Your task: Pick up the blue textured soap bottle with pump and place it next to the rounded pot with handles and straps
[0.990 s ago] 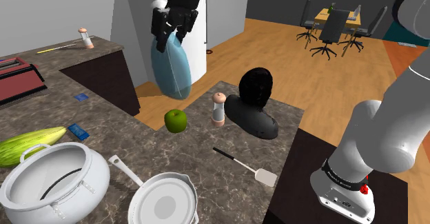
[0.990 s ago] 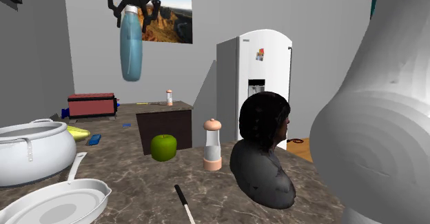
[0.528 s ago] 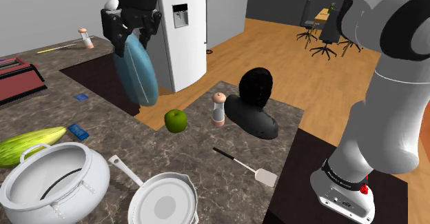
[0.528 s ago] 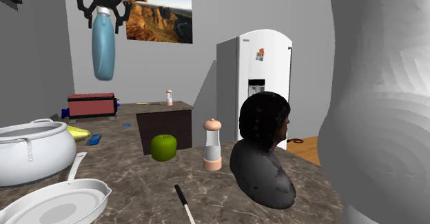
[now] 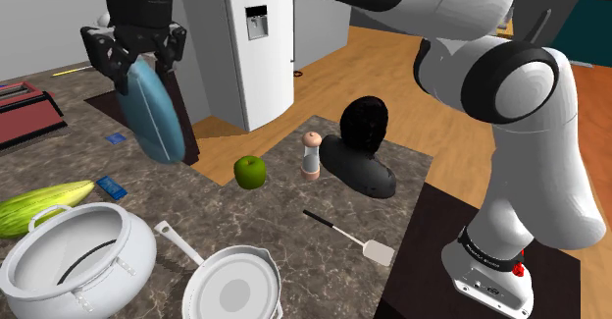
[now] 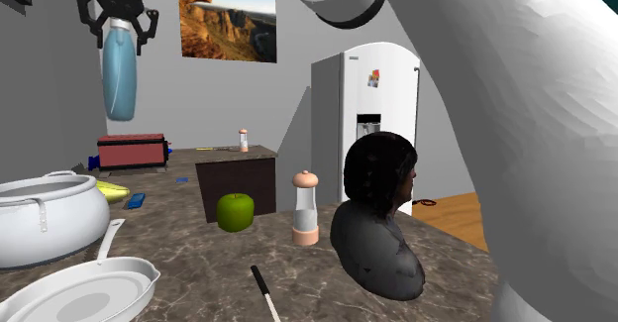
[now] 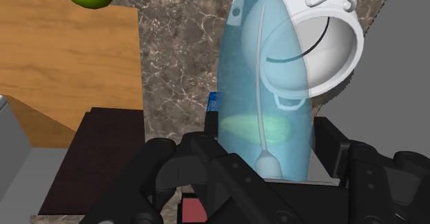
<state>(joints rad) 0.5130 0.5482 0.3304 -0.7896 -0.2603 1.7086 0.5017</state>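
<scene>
**Bottle held high, pot off below**

1 tool (image 5: pixel 137 64) is clamped on the top end of the pale blue see-through bottle (image 5: pixel 157 111). The bottle hangs from it well above the tabletop (image 5: pixel 294 239), long axis near upright, bottom end leaning a bit toward the shoulder view's right. The white pot (image 5: pixel 135 258) sits toward the shoulder view's lower left from the bottle. A pan (image 5: pixel 233 290) is just beside the pot, and a green vegetable (image 5: pixel 39 207) is on its other side. Likely next move: carry toward the pot, then lower onto bare tabletop beside it. The second exterior view gives the height gap between bottle and pot. The wrist view puts the pot to the right of the bottle's lower half, partly behind it, and shows the tube inside the bottle.
</scene>
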